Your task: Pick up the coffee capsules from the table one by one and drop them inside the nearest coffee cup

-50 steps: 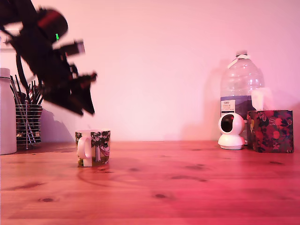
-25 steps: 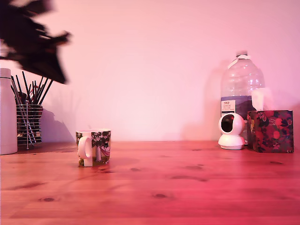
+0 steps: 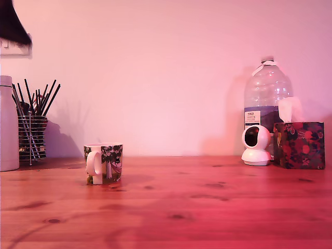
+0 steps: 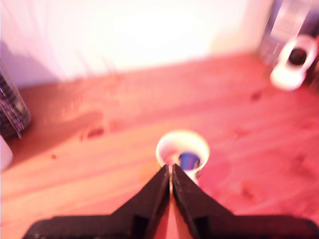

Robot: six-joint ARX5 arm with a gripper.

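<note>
At the exterior view's far left a tall white cylinder (image 3: pixel 7 124) stood on the wide reddish-brown wooden bench (image 3: pixel 207 207), and just beside it sat a wire-mesh utensil holder (image 3: pixel 32 136) bristling with dark sticks. High above them, in the top corner, only a dark piece of the arm (image 3: pixel 13 23) showed.

Further toward the exterior view's right, and nearer the camera, stood the short white coffee mug with its dark green leafy print (image 3: pixel 104 163), upright, its white loop handle turned toward the camera. From this view nothing of its inside could be seen.

The wrist view looked down on that same mug (image 4: pixel 182 149), blurred, from well above. Inside the white rim lay a small dark-blue coffee capsule (image 4: pixel 189 160), resting in the mug rather than on the bench. The black hand (image 4: pixel 171 174) hung above, well clear of the mug, its two fingers (image 4: pixel 154 191) drawn together with no more than a thin sliver of light between the tips, and nothing was held between them.

Well apart, at the exterior view's right, a small white dome-shaped camera (image 3: pixel 256 145) stood before a large clear plastic water bottle (image 3: pixel 267 101), with a dark floral tissue box (image 3: pixel 299 144) just beside them.
</note>
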